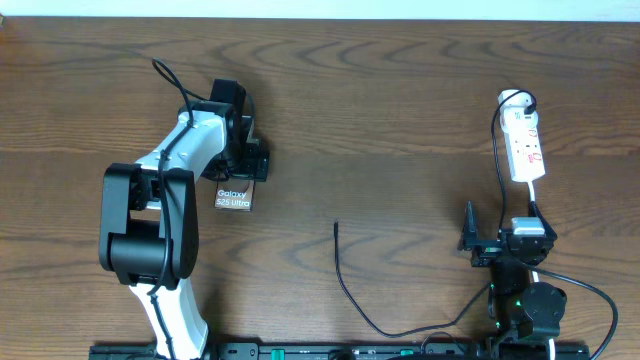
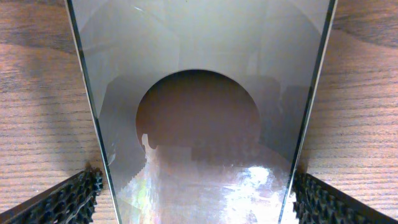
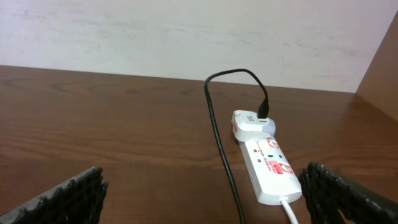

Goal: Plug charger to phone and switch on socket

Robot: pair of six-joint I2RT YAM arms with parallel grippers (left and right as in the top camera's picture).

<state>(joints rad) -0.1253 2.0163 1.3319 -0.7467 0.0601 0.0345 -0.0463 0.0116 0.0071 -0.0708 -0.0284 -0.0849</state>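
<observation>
The phone (image 1: 232,198), a dark slab with white "Galaxy S25 Ultra" lettering, lies on the wooden table left of centre. It fills the left wrist view (image 2: 199,124), where its brownish oval shows. My left gripper (image 1: 240,160) straddles its far end, with both pads beside its long edges (image 2: 199,199). The charger cable's free tip (image 1: 336,226) lies on the table at centre, apart from the phone. The cable (image 3: 217,137) runs to a white adapter (image 3: 254,121) plugged into the white socket strip (image 1: 526,140) (image 3: 270,165). My right gripper (image 1: 500,232) (image 3: 202,177) is open and empty, just short of the socket.
The socket's white cord (image 1: 536,195) runs toward my right arm and passes by its right finger (image 3: 289,208). The black cable loops along the table's front edge (image 1: 400,333). A pale wall (image 3: 186,31) stands behind the far table edge.
</observation>
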